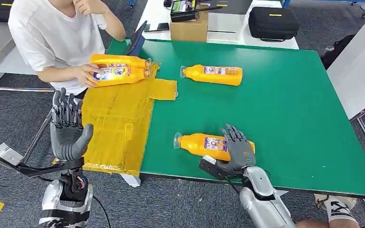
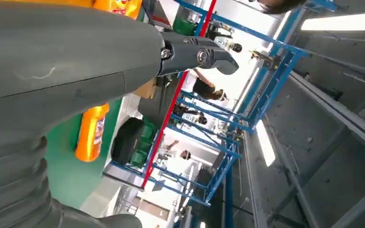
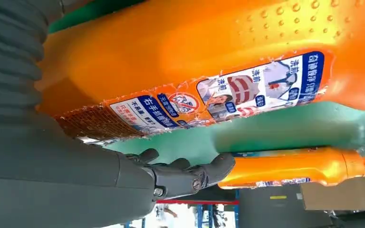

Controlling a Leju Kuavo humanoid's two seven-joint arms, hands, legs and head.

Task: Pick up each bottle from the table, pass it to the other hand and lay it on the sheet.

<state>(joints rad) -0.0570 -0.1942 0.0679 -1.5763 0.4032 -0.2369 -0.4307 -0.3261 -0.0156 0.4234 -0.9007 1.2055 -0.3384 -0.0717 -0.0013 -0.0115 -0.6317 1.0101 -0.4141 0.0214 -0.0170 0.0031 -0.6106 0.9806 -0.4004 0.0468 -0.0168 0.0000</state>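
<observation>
Resting spread fingers [image 1: 233, 135] over the near bottle [image 1: 204, 144] on the table [image 1: 290, 118], the right hand [image 1: 237, 149] holds nothing yet; smooth, probably slippery plastic suggests gripping mid-body beneath them.

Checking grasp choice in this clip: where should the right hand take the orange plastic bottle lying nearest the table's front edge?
Around its broad labelled body, coming from above on the base half. The orange plastic bottle lies on its side, narrow cap end pointing left, and the right hand is already over the base half.
</observation>
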